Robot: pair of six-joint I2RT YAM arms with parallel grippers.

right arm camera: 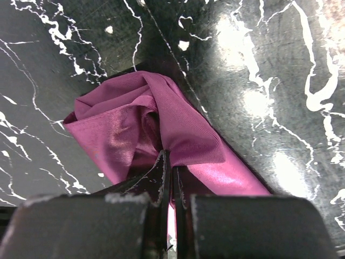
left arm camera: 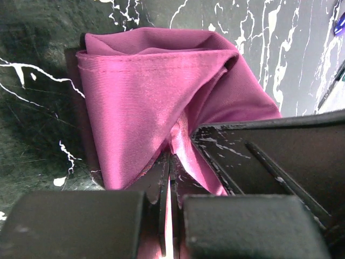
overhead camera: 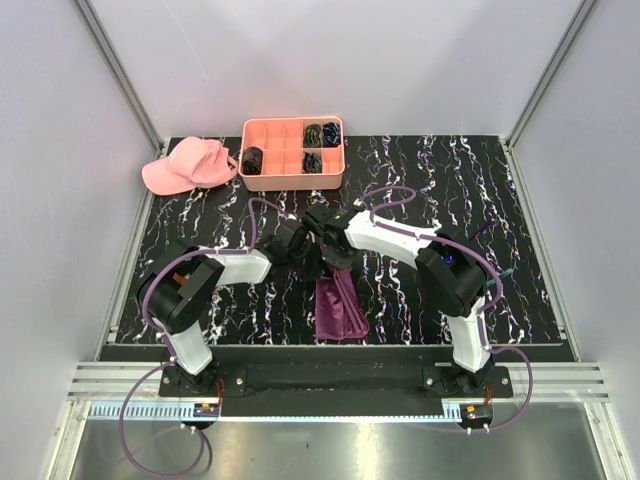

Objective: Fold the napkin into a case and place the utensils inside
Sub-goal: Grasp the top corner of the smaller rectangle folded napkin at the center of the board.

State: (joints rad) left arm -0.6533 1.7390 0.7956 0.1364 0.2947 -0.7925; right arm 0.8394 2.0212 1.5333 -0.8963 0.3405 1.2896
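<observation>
The thin magenta-purple square cloth napkin (overhead camera: 338,310) lies near the front middle of the black, white-veined marble-pattern desk (overhead camera: 480,190). It is gathered into a narrow, rumpled strip whose far end rises off the surface. Both wrist views show that end pinched: the left jaws are closed to a slit on a fold of the napkin (left arm camera: 140,97), and the right jaws are likewise clamped on a neighbouring fold (right arm camera: 118,124), with cloth squeezed into the slit in each. The cloth is doubled over itself in loose, puffy layers rather than flat, crisp creases, so I judge the folding to be under way but the case not yet formed; no tidy pocket with an open mouth shows. The slim pale cutlery pieces cannot be made out for certain, and nothing like them lies on or in the napkin, so loading them seems wholly left to do. At the back of the desk stand a salmon-pink compartment tray (overhead camera: 290,182) holding dark coiled bundles (overhead camera: 313,160) and, just to its left, a pink cap (overhead camera: 188,165), both well apart from the napkin.
</observation>
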